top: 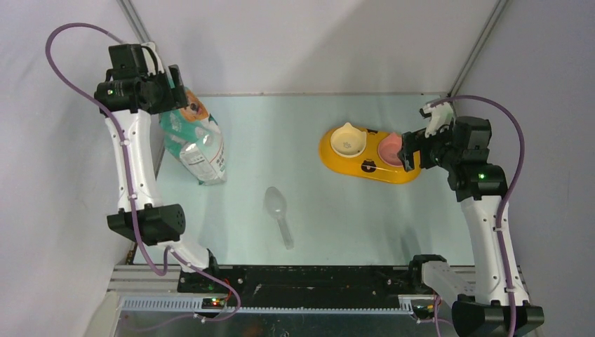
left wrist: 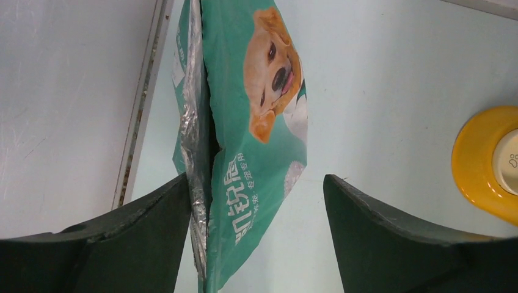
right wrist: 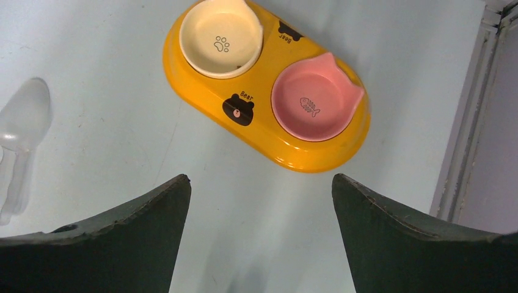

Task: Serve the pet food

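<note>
Clear scoop (top: 279,216) — between food bag (top: 200,147), feeder (top: 328,156)

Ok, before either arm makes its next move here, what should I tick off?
1. Left claw open, with the bag between its jaws: ok.
2. Bag opened at the top: cannot tell.
3. Right claw open and empty, above the feeder: ok.
4. Cream bowl and pink bowl both empty: ok.
5. Scoop lying free on the table, between bag and feeder: ok.
6. Pet food in sight: not ok, none shows in any view.
</note>
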Controlling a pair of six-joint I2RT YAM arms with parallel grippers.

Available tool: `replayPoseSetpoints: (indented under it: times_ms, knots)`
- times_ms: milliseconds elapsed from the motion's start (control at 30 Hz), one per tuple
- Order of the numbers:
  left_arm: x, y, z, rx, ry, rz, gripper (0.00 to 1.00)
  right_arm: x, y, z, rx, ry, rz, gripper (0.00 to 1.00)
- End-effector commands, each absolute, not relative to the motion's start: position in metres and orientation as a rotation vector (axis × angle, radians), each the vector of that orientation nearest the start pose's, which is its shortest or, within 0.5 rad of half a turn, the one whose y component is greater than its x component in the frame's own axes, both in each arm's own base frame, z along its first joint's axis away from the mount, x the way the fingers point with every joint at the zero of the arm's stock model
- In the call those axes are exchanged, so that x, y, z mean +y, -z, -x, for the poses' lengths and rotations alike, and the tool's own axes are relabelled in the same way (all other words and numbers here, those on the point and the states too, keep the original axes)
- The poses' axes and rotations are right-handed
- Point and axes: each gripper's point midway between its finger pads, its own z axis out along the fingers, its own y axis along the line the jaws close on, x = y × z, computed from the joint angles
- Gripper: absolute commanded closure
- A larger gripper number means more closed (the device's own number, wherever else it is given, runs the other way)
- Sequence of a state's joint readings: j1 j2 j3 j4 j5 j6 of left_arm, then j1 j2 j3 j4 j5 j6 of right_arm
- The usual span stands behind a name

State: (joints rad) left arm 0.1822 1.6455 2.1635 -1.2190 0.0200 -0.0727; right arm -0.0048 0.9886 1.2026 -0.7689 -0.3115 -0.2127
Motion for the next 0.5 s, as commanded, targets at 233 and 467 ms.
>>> replayPoseSetpoints:
  times_ms: [233,467]
  knots:
    - [0.082,-0.366,-0.377,2.242,-0.138,0.282,0.28,0.06,-0.294,-0.288,2.038,-0.324,0.369,0.12]
    - [0.099,-0.344,-0.379,2.324,-0.238,0.314,0.34,0.061,-0.292,-0.287,2.047,-0.335,0.365,0.13]
